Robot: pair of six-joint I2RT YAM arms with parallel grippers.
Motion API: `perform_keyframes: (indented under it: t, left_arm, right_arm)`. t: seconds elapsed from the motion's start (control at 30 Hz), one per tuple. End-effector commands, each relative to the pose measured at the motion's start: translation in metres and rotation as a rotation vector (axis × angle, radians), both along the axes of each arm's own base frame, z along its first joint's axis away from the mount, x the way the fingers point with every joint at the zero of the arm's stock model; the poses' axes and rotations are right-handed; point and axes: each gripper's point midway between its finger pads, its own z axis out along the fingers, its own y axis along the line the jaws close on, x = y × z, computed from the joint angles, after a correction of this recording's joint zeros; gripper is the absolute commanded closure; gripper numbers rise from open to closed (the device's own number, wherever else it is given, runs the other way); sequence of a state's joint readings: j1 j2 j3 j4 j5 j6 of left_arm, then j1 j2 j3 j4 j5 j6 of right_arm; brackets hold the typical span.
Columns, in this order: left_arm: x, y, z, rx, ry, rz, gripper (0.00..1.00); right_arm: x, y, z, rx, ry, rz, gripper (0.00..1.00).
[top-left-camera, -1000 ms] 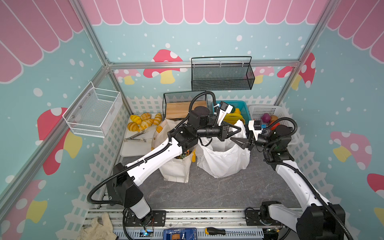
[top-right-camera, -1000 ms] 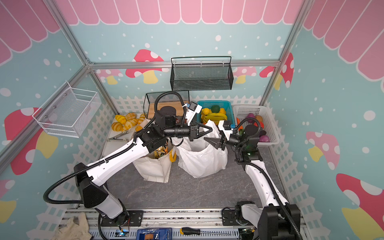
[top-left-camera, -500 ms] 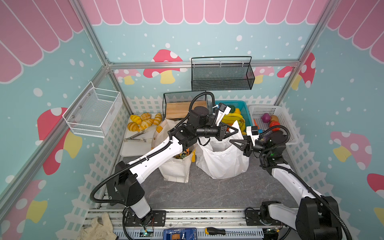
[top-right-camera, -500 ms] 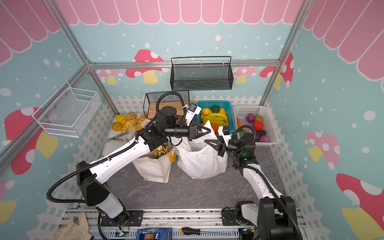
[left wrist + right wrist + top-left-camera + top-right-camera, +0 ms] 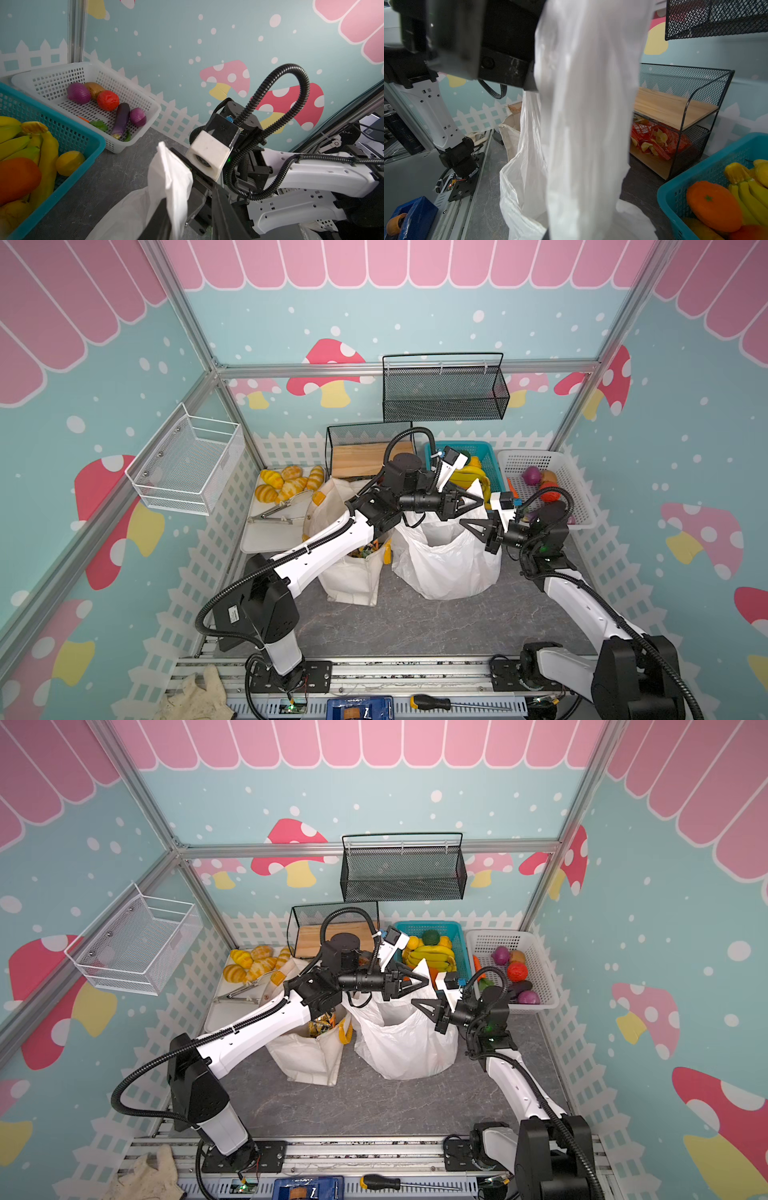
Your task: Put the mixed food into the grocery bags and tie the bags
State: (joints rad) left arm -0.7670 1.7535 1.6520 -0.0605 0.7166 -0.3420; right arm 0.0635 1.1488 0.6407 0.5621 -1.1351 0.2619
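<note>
- Both top views place the plastic bag [image 5: 444, 568] upright on the table [image 5: 415, 626], beside the tote [image 5: 353, 580].
- Right wrist view shows white plastic hiding the right gripper's fingertips.
- Left wrist view: plastic lies against the left gripper [image 5: 480, 502], grip unclear; eggplant [image 5: 121, 120] in white basket [image 5: 135, 135].

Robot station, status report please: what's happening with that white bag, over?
Status: right gripper jaws shut on white plastic bag. Left gripper at bag's raised handle, grip unclear. Canvas tote beside, snack packets inside. Nothing blocking.
</note>
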Motion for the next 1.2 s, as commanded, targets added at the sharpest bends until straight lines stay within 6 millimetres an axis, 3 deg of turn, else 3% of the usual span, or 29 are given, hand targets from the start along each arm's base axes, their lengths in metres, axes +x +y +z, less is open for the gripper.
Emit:
perform_keyframes:
  t: [0.0, 0.07, 0.2, 0.4, 0.53, 0.77, 0.93, 1.17]
  left_arm:
    - [0.002, -0.001, 0.019, -0.029, -0.095, -0.015, 0.88]
    - [0.006, -0.001, 0.021, -0.027, -0.095, 0.008, 0.99]
    - [0.012, -0.001, 0.019, -0.021, -0.036, 0.072, 1.00]
    - [0.015, -0.002, 0.010, -0.029, 0.059, 0.158, 1.00]
    - [0.011, -0.003, 0.012, -0.063, 0.098, 0.178, 1.00]
    - [0.008, -0.001, 0.018, -0.111, 0.131, 0.215, 1.00]
    - [0.006, -0.004, 0.017, -0.119, 0.155, 0.212, 1.00]
    - [0.006, -0.006, 0.014, -0.119, 0.170, 0.212, 1.00]
  right_arm:
    - [-0.003, -0.001, 0.001, -0.010, -0.007, -0.006, 0.93]
    - [0.002, -0.004, 0.001, -0.019, -0.001, -0.047, 0.84]
    - [0.022, -0.025, 0.004, -0.068, -0.055, -0.316, 0.44]
    - [0.025, -0.035, 0.024, -0.057, -0.169, -0.558, 0.30]
    - [0.030, -0.035, 0.033, -0.044, -0.220, -0.693, 0.25]
    - [0.039, -0.054, 0.052, 0.073, -0.258, -0.951, 0.21]
    - [0.046, -0.051, 0.060, 0.117, -0.274, -1.036, 0.20]
    - [0.050, -0.060, 0.060, 0.238, -0.239, -1.179, 0.18]
